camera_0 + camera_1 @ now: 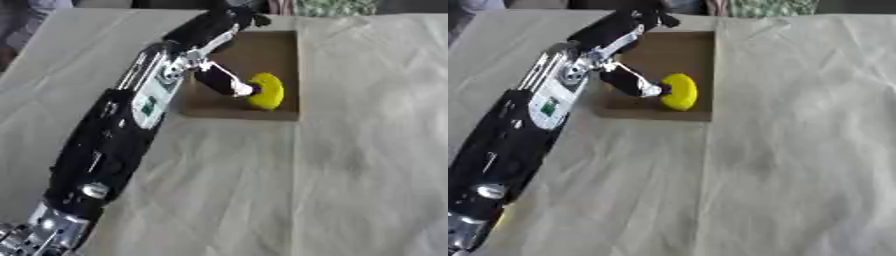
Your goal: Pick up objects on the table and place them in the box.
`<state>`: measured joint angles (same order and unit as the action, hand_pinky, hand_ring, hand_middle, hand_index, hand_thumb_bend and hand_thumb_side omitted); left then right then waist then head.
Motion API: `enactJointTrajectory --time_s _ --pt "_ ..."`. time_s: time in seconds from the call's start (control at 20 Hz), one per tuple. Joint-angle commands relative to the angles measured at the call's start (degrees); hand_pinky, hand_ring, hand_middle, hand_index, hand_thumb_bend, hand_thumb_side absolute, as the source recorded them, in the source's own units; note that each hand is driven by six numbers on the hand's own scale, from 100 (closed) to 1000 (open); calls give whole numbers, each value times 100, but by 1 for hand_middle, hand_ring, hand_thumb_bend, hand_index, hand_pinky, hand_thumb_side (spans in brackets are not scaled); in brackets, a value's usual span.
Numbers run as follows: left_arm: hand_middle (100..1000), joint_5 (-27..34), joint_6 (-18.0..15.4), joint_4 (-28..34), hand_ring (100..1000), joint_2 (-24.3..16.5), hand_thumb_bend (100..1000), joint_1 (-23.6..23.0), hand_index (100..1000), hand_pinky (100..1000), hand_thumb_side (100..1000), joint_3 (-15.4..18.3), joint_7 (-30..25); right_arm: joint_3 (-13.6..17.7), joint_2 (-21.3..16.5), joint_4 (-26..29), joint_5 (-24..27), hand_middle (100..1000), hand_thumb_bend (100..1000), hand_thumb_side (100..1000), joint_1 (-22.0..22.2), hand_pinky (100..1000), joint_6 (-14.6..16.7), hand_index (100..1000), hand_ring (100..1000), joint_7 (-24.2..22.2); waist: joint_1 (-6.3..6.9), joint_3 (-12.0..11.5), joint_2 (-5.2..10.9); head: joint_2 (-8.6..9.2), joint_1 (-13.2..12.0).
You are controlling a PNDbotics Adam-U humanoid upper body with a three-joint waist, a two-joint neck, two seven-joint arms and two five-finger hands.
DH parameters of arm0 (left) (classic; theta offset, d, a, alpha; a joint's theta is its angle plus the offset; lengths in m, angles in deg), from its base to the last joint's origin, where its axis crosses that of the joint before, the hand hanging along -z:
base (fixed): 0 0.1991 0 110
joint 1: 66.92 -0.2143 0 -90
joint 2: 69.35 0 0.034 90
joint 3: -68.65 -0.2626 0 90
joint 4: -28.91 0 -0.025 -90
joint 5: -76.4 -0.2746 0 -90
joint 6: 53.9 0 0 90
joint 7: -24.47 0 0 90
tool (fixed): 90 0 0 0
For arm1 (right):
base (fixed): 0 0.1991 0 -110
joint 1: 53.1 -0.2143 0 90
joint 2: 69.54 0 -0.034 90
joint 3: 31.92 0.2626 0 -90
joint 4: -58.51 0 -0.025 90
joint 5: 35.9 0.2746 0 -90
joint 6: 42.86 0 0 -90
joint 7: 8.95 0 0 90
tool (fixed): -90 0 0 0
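Observation:
A shallow brown cardboard box (241, 114) sits at the far middle of the table. Inside it, near the right front corner, lies a round yellow object (267, 91). My left arm reaches up from the lower left, and my left hand (213, 31) hovers over the box's left half. Its thumb (224, 80) stretches out straight and its tip hovers above the yellow object's left side. The other fingers are dark and extend toward the box's far edge, away from the object. My right hand shows in neither view.
A wrinkled beige cloth (332, 175) covers the whole table. A small yellow patch (504, 218) peeks out beside my left forearm at the lower left. People's clothing shows along the far edge.

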<state>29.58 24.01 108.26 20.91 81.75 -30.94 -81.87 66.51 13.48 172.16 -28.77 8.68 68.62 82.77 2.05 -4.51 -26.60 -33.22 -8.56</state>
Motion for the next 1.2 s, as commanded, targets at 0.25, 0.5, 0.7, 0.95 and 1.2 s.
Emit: enactJointTrajectory --time_s 0.25,0.5,0.7,0.95,1.2 --pt "759 1740 164 2423 875 -1777 524 -950 881 935 310 311 -193 90 -292 94 -87 664 100 606 63 916 -21 851 837 64 94 -153 207 -134 390" --pt "792 2207 -12 3474 891 -2915 656 -2267 896 929 323 557 -151 116 -355 94 -163 663 100 605 138 917 -21 851 838 92 112 -243 176 -140 503" --pt "800 2094 -368 3521 889 -3398 587 -3426 900 926 371 684 -46 140 -366 94 -199 662 100 604 160 918 -19 851 839 121 93 -286 139 -124 548" --pt "804 1674 -584 3524 888 -3535 607 -4712 905 925 376 730 60 174 -371 94 -228 662 100 605 180 918 -18 852 840 161 73 -343 114 -132 572" --pt "823 1268 -764 3524 894 -3484 631 -5630 911 926 325 905 156 197 -397 94 -253 662 100 605 212 918 -17 852 839 193 58 -437 124 -150 624"
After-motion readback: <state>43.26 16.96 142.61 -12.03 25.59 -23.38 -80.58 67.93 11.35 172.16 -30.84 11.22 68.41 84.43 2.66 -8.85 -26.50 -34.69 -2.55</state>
